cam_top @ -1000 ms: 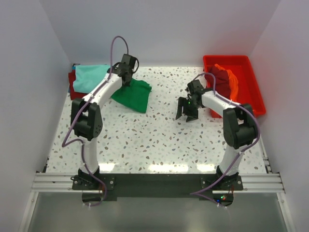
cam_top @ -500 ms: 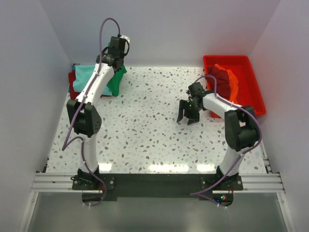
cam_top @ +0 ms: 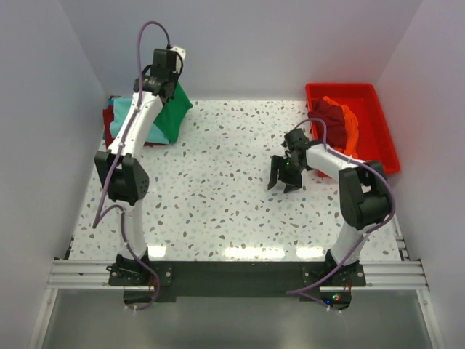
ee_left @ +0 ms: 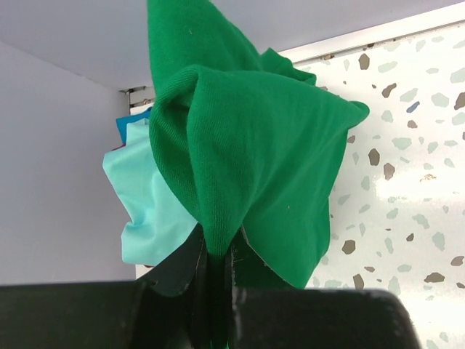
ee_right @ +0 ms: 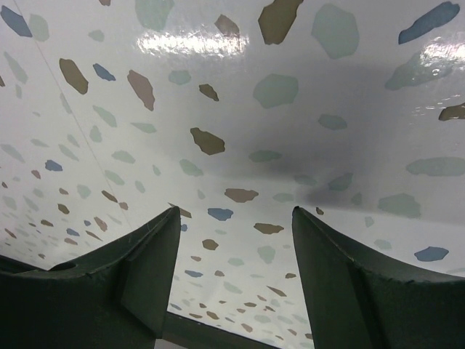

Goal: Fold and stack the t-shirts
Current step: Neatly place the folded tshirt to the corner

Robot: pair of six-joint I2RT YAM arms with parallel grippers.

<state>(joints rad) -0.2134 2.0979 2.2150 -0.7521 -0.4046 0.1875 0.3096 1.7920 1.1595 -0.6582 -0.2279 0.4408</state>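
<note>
change: green t-shirt (cam_top: 174, 116) has left the table (cam_top: 218, 196). a second ago it lay spread on the speckled top near the back left. now it hangs bunched in the air, swung across to the back left corner.
left gripper (ee_left: 214, 265): jaws pinched nearly together on a gathered fold of the green cloth, with the arm raised high against the back wall.
meaning: by the look of it, the green shirt is on its way to the pile. it is not yet set down, and whatever fold it had seems partly lost in the lift.
pile: light teal t-shirt (cam_top: 125, 110) lies on a dark red t-shirt (cam_top: 109, 132) in the back left corner. the green one dangles over the teal's near edge; touching or not, cannot tell.
look of green shirt: bright, soft knit, drawn tight at the pinch and flaring into a loose pouch with creases running out from the grip.
right gripper (cam_top: 282, 178): jaws wide apart with nothing between them, low over bare table right of middle. it has hardly shifted.
waiting: heaped shirts (cam_top: 336, 116), dark red and orange, sit unfolded in the red tray (cam_top: 381, 109) at the back right.
risk: released like this, the cloth may land crumpled rather than flat on the stack.
</note>
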